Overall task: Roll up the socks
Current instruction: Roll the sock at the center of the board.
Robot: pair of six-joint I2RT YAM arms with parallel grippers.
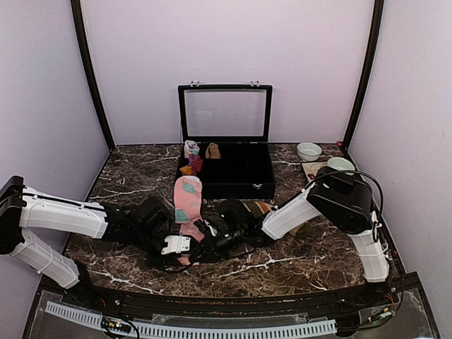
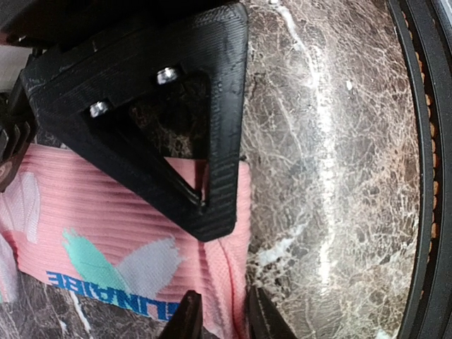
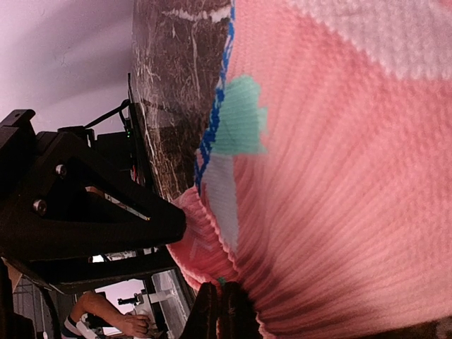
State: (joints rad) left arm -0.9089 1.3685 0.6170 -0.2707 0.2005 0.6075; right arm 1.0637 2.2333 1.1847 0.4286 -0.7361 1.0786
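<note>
A pink sock with mint and white patches lies lengthwise on the marble table, in front of the black box. Its near end is bunched between the two grippers. My left gripper pinches the sock's hem; in the left wrist view the pink fabric fills the gap of the left gripper. My right gripper is shut on the same end, and the ribbed pink sock drapes from the right gripper. A striped sock peeks out behind the right arm.
An open black box with its lid up stands at the back centre, with small rolled bundles at its left end. Two bowls sit at the back right. The table's black front rail runs close by the left gripper.
</note>
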